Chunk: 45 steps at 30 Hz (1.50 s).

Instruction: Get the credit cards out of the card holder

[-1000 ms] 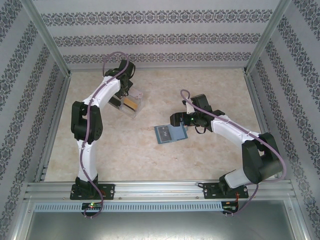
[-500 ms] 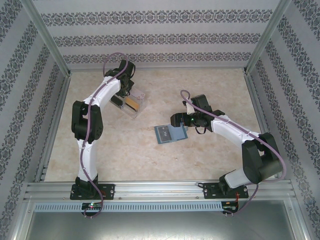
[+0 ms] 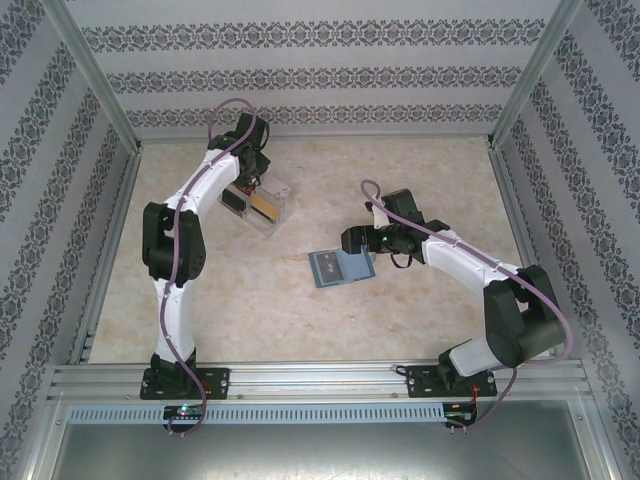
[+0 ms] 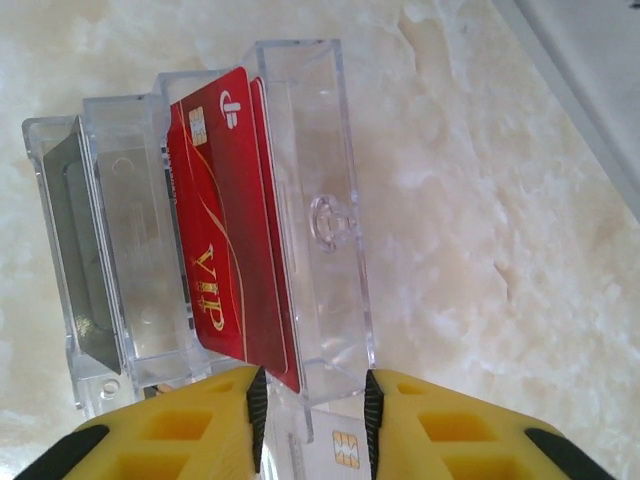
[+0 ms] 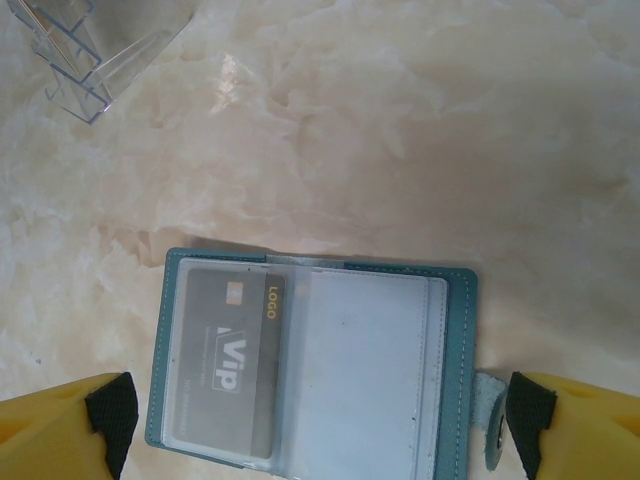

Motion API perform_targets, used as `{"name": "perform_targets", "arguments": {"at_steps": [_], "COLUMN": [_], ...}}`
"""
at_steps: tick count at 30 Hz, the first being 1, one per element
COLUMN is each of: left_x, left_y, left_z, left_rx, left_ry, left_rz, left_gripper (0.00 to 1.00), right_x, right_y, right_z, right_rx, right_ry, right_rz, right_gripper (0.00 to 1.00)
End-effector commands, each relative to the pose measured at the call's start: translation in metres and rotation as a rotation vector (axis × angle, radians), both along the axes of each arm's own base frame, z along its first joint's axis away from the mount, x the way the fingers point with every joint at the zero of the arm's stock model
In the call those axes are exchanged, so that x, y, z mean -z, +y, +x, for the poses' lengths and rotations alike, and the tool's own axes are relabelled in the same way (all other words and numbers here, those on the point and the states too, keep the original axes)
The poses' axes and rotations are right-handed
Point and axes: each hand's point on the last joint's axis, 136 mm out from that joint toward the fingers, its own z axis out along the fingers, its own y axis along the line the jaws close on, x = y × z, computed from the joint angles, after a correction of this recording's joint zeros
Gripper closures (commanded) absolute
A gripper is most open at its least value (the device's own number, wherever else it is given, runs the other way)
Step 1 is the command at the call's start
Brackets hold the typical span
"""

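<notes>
**Entry 1, nearest, about 5 o'clock from mid-surface [image 5: 420, 130].** Card holder [image 5: 310, 365], blue-grey, lay open and flat. One dark card [image 5: 228, 375] sat in its 9 o'clock clear pocket, and the 3 o'clock pocket looked empty. My right jaws stood wide, one finger [image 5: 110, 415] off each side of the holder, gripping nothing.

**Entry 2, farther, about 10 o'clock.** Clear tray [image 4: 320, 150], compartmented. A red card [image 4: 225, 210] stood on edge in a middle slot, with a grey card [image 4: 85, 250] in the slot at its 9 o'clock. From above an orange-yellow card [image 3: 262, 207] also showed in it.

**Entry 3, same place, over the tray's near end.** My left jaws, shut a second before, had parted to a narrow gap. The red card's lower corner lay between the pads [image 4: 258, 420], unclamped. A white chip card [image 4: 340, 452] showed beneath, though I could not tell what it rested on.

**Assessment.** The red card was judged delivered and released. The dark card still awaited extraction from the holder.
</notes>
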Motion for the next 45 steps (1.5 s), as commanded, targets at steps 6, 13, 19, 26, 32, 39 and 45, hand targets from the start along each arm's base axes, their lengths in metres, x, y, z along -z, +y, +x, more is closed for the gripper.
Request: {"name": "perform_targets", "arguments": {"at_steps": [6, 13, 19, 26, 32, 39, 45], "left_x": [-0.051, -0.036, -0.021, -0.013, -0.003, 0.004, 0.006], "left_y": [0.016, 0.031, 0.038, 0.039, 0.022, 0.014, 0.007], "left_z": [-0.061, -0.129, -0.171, -0.185, -0.178, -0.170, -0.166], "left_rx": [0.169, 0.229, 0.289, 0.332, 0.424, 0.456, 0.485], "left_ry": [-0.047, -0.035, -0.044, -0.058, -0.088, -0.114, -0.143], "left_rz": [0.068, 0.064, 0.060, 0.071, 0.022, -0.004, -0.020], "left_gripper": [0.46, 0.22, 0.04, 0.03, 0.03, 0.02, 0.02], "right_x": [-0.019, -0.012, 0.017, 0.032, 0.043, 0.061, 0.078], "right_y": [0.014, 0.041, 0.059, 0.062, 0.063, 0.065, 0.068], "right_z": [-0.001, -0.015, -0.031, -0.029, -0.026, -0.026, -0.028], "right_rx": [-0.048, -0.100, -0.108, -0.046, -0.053, -0.078, -0.088], "right_ry": [-0.080, -0.059, 0.047, 0.080, 0.102, 0.140, 0.187], "right_rz": [-0.007, -0.047, -0.130, -0.193, -0.307, -0.399, -0.430], "right_gripper": [0.06, 0.11, 0.23, 0.24, 0.30, 0.32, 0.35]}}
